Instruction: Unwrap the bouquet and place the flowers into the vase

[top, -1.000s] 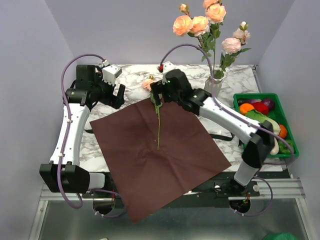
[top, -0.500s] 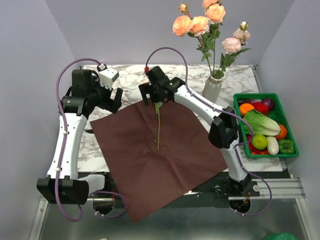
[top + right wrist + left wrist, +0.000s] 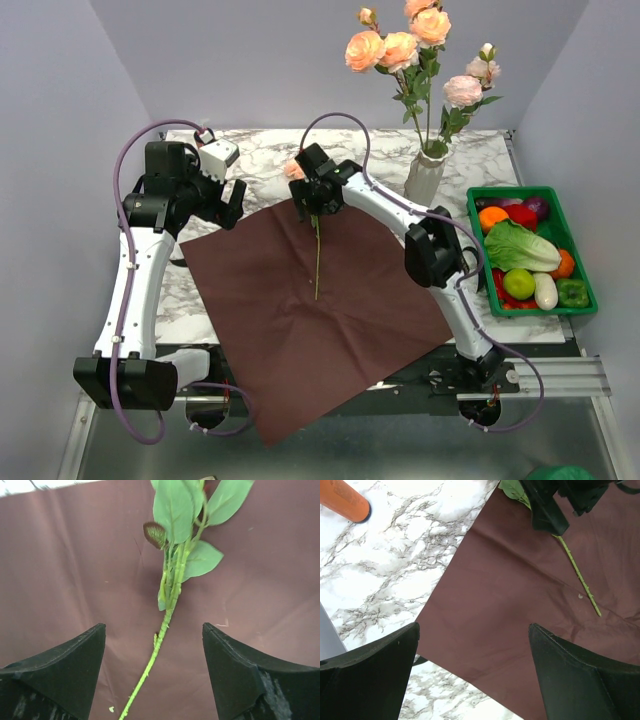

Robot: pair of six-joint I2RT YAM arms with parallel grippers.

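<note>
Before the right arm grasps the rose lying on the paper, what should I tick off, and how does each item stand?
1. Open jaws of the right gripper straddle the rose stem: ok.
2. Stem roughly centred between the fingers, touching neither: ok.
3. Rose lies loose on the dark red paper, nothing but the right gripper over it: ok.
4. The left gripper is open and off to the side of the rose: ok.
5. The vase stands upright on the table: ok.
6. Room in the vase neck for one more stem beside the roses already in it: cannot tell.
</note>
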